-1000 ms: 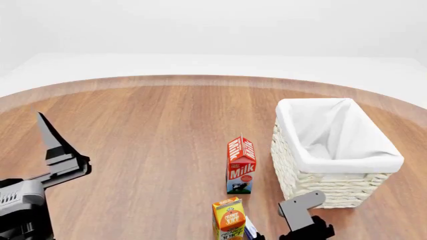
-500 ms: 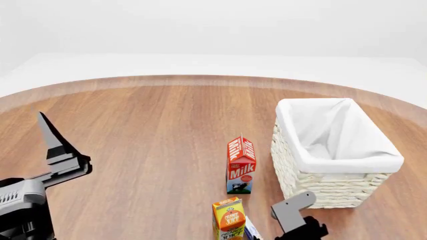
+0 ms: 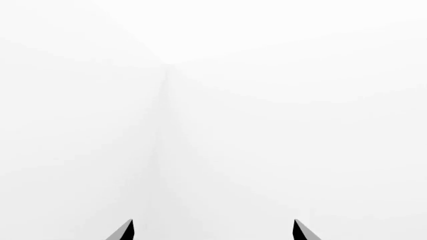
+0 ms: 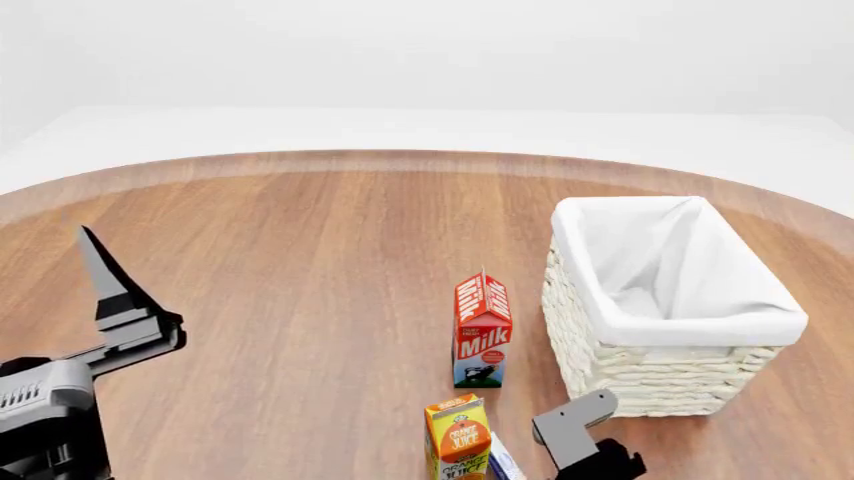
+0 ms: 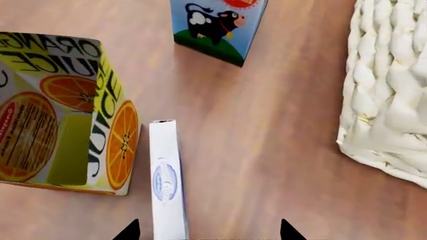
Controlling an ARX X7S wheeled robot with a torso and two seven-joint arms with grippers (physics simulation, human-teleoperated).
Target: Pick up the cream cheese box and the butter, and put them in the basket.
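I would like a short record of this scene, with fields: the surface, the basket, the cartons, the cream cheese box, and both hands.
surface: round brown wooden table
basket: cream-white woven basket with white cloth lining, nothing visible inside
cartons: red milk carton and orange juice carton, both upright
cream cheese box: small blue-and-white box lying beside the juice carton, not held
butter: not in view
left hand: raised at the table's left, open
right hand: above the cream cheese box, open
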